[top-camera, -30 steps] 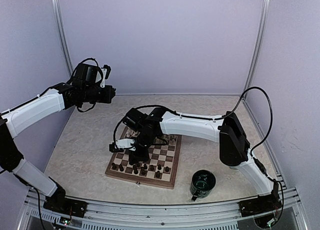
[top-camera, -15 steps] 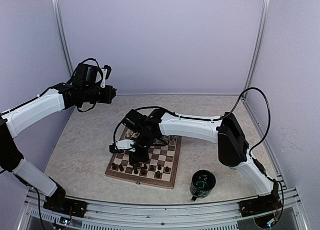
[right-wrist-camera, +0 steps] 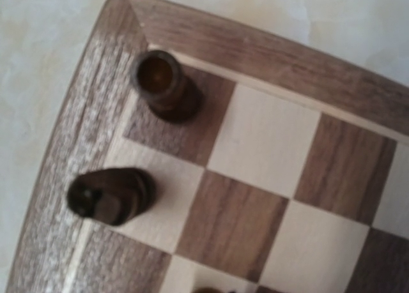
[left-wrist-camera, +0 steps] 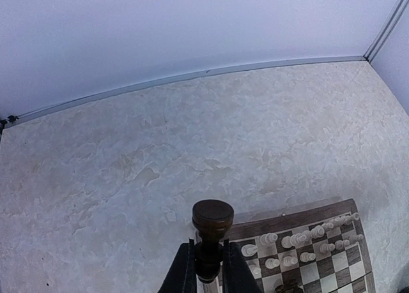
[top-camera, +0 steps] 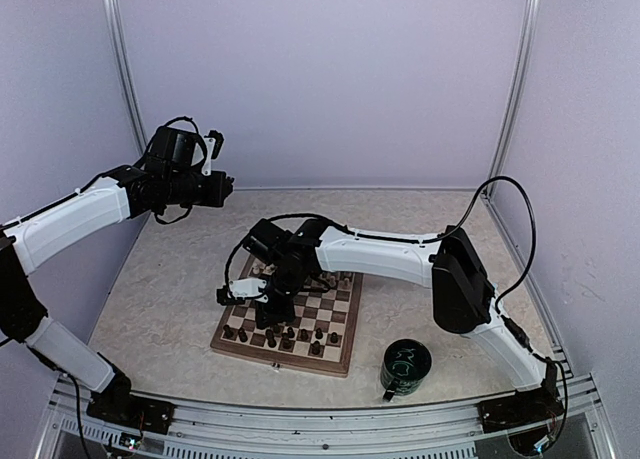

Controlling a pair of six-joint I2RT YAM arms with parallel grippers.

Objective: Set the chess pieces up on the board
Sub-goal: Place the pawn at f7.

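The board (top-camera: 345,354) lies in the middle of the table, with dark pieces (top-camera: 318,347) in its near rows and white pieces (top-camera: 345,276) along its far edge. My left gripper (top-camera: 226,187) is raised above the table's far left and is shut on a dark brown piece (left-wrist-camera: 212,224), held upright. The left wrist view shows the gripper (left-wrist-camera: 208,261) and, below it, the board's far corner (left-wrist-camera: 300,217) with white pieces (left-wrist-camera: 300,240). My right gripper (top-camera: 266,314) hangs low over the board's near left part. Its fingers do not show in the right wrist view, which shows a dark rook (right-wrist-camera: 160,82) on the corner square and a dark knight (right-wrist-camera: 112,194) beside it.
A dark green mug (top-camera: 405,367) stands right of the board near the table's front edge. The right arm (top-camera: 380,254) stretches across over the board. Walls close the table at the back and on both sides.
My right gripper has shifted slightly over the board's near left part. The left arm has stayed raised with the dark piece in it.
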